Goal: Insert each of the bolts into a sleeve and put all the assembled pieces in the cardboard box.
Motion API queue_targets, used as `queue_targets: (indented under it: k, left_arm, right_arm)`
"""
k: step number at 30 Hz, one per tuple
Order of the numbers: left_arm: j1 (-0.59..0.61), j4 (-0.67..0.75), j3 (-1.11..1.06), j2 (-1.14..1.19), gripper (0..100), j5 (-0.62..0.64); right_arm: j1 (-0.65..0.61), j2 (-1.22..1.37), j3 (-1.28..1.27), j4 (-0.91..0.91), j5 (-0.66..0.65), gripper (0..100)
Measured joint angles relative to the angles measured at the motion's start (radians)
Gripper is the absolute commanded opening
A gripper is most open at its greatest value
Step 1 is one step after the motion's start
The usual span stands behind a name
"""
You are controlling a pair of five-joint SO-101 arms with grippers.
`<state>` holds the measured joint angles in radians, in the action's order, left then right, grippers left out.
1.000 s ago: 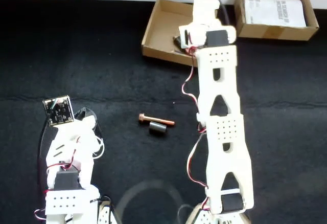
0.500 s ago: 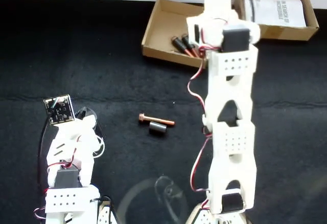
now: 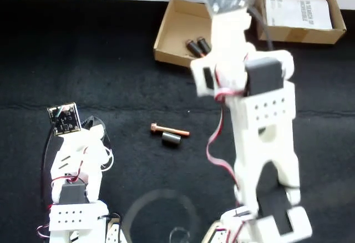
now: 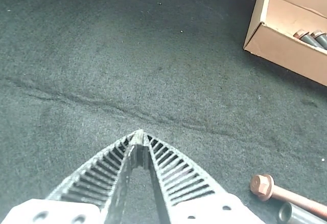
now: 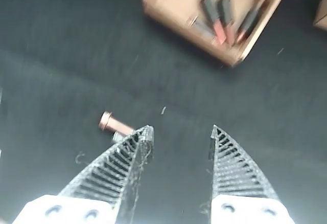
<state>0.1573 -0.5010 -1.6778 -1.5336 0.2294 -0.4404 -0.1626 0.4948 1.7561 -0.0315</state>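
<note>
Black mat (image 3: 83, 60), one bolt (image 3: 169, 130), one sleeve (image 3: 171, 140), two boxes (image 3: 166, 29)

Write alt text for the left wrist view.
The left gripper, fingers shut, hangs over the black cloth. Beyond it lies a cardboard box holding assembled pieces; nearer, a loose bolt lies beside a sleeve.
</note>
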Motion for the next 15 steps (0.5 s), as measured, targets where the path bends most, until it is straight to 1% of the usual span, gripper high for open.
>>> queue_targets:
  k: [3,7,12,15]
  left_arm:
    - [0.000,0.000,0.000,0.000,3,0.000]
    - [0.000,0.000,0.000,0.000,3,0.000]
    - [0.000,0.000,0.000,0.000,3,0.000]
    - [0.000,0.000,0.000,0.000,3,0.000]
  right_arm:
    - [-0.041,-0.104,-0.178,0.000,-0.023,16.6]
    - [-0.130,-0.203,-0.387,0.000,-0.169,16.6]
    - [-0.253,-0.245,-0.614,0.000,-0.319,16.6]
    - [-0.298,-0.245,-0.709,0.000,-0.377,16.6]
